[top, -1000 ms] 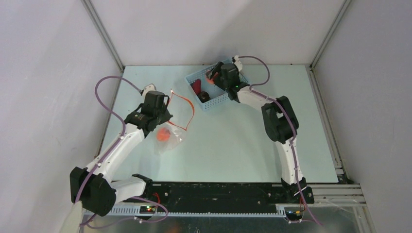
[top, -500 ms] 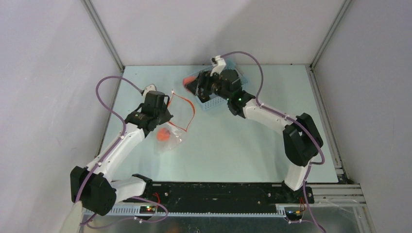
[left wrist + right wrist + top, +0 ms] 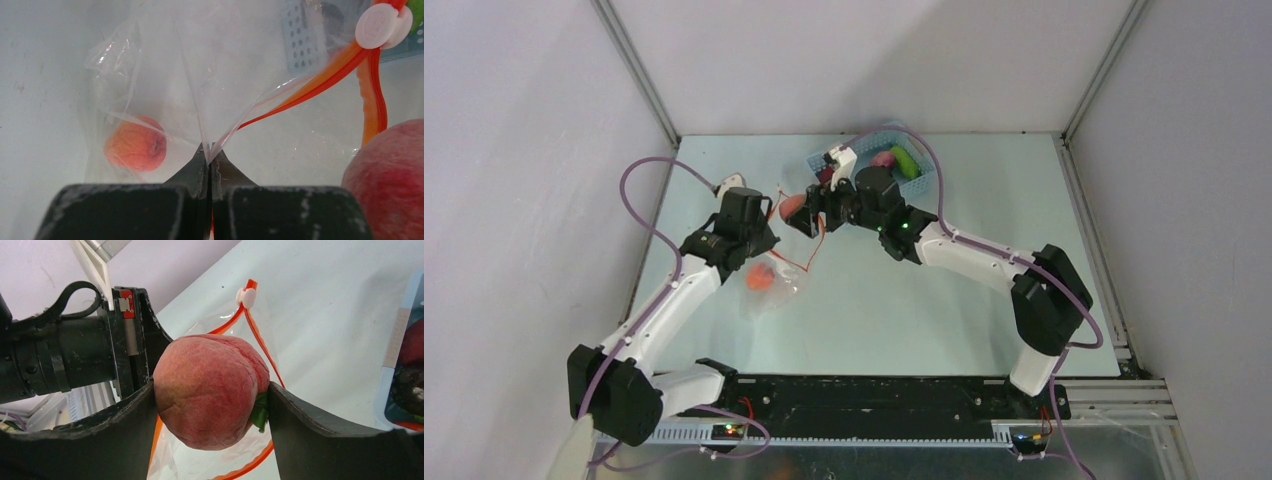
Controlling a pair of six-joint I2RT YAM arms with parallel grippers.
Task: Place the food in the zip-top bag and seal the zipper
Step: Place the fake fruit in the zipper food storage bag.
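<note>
**Peach at bag mouth: R gripper carries, L gripper pins bag wall**

Step (judged): load peach. Lower it well past the zipper before release, enter from the open side, and avoid nudging the strip, since the limp film will likely fold. R gripper (image 3: 211, 395) jaws are wide, clamped on the peach's sides, at upper centre of top view. L gripper (image 3: 209, 155) jaws are fully closed, pinching one bag wall. Materials:
- basket (image 3: 922, 172): rigid perforated lt-blue plastic
- bag (image 3: 165, 75): clear creased film
- peach (image 3: 200, 370): round, matte pink-red, green leaf
- orange fruit (image 3: 136, 144): wrinkled, inside bag
- zipper (image 3: 320, 82): thin red-orange strip, bowed open
- slider (image 3: 377, 25): small white tab
</note>
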